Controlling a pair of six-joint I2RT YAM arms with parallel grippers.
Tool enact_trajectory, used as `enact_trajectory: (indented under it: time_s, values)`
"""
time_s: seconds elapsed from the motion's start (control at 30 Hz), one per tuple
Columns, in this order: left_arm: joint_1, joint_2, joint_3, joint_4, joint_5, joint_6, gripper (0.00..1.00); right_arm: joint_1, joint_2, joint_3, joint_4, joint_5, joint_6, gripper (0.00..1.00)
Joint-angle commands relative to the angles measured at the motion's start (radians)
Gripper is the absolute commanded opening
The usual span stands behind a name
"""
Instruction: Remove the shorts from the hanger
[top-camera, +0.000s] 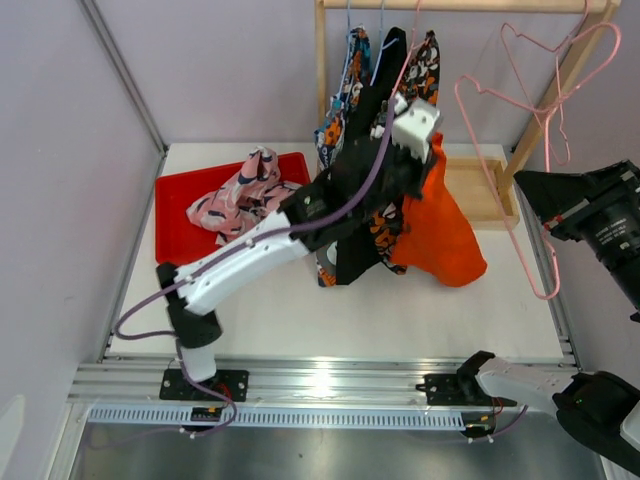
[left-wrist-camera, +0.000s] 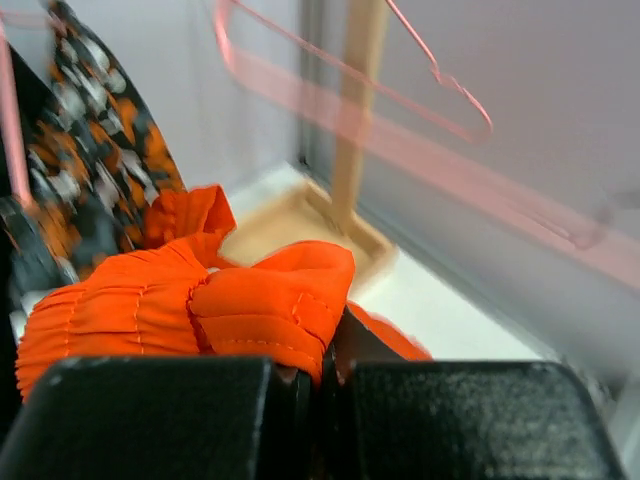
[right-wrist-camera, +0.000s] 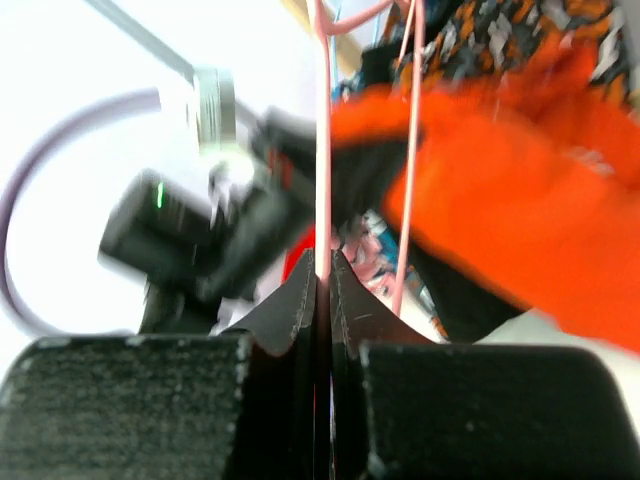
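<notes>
Where the desk (top-camera: 300, 320) starts at your left, a red tray (top-camera: 175, 235) holds the pink shorts (top-camera: 240, 195) with the navy-white print, crumpled and off any hanger. From its base, your left arm (top-camera: 250, 255) stretches up and to the right toward the wooden rack (top-camera: 322, 60). The left jaws are clenched on a bunched fold of the plain orange shorts (left-wrist-camera: 250, 300), and the rest of that pair drapes down below them. Just beside it on the rack hang the blue printed shorts (top-camera: 345, 95), the black shorts (top-camera: 390, 50) and the orange-black-white blotched shorts (top-camera: 425, 65). You cannot tell whether the orange pair is still hooked to a hanger. Farther right, your right arm (top-camera: 590, 215) comes in from the desk's edge, its right jaws clamped tight on the thin wire of a pink hanger (right-wrist-camera: 322, 120).
</notes>
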Motion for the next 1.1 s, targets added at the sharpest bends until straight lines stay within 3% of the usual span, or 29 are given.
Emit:
enact_trajectory:
  time_s: [0.0,0.07,0.1,0.17,0.33,0.43,0.57,0.7,0.83,0.87,1.07]
  values:
    - [-0.176,-0.235,-0.238,0.102,-0.034,0.015,0.0,-0.017,0.076,0.09,0.008,0.043,-0.1,0.0]
    - [-0.332,-0.379,-0.333,0.165,-0.127,0.046,0.0,-0.006,0.14,0.148,0.024,0.12,-0.156,0.0]
    - [-0.376,-0.427,-0.426,0.175,-0.231,0.055,0.0,-0.002,0.16,0.165,0.031,0.145,-0.182,0.0]
    - [-0.442,-0.563,-0.569,0.166,-0.304,0.041,0.0,0.001,0.195,0.184,0.063,0.2,-0.26,0.0]
    - [-0.397,-0.819,-0.759,0.037,-0.496,0.058,0.0,-0.038,0.292,0.187,0.165,0.252,-0.4,0.0]
    - [-0.259,-0.925,-0.779,-0.064,-0.462,0.061,0.0,-0.187,0.346,0.2,0.193,0.125,-0.417,0.0]
    - [0.005,-0.975,-0.776,-0.097,-0.34,0.104,0.0,-0.389,0.421,0.193,0.235,-0.04,-0.409,0.0]
    - [0.249,-0.909,-0.763,-0.085,-0.148,0.123,0.0,-0.578,0.489,0.185,0.297,-0.182,-0.378,0.0]
    - [0.51,-0.808,-0.726,-0.013,0.099,0.086,0.0,-0.658,0.564,0.2,0.345,-0.277,-0.358,0.0]
    - [0.598,-0.779,-0.682,-0.006,0.168,0.055,0.0,-0.695,0.605,0.222,0.347,-0.309,-0.354,0.0]
    - [0.815,-0.475,-0.372,0.009,0.337,0.026,0.0,-0.72,0.696,0.242,0.405,-0.358,-0.341,0.0]
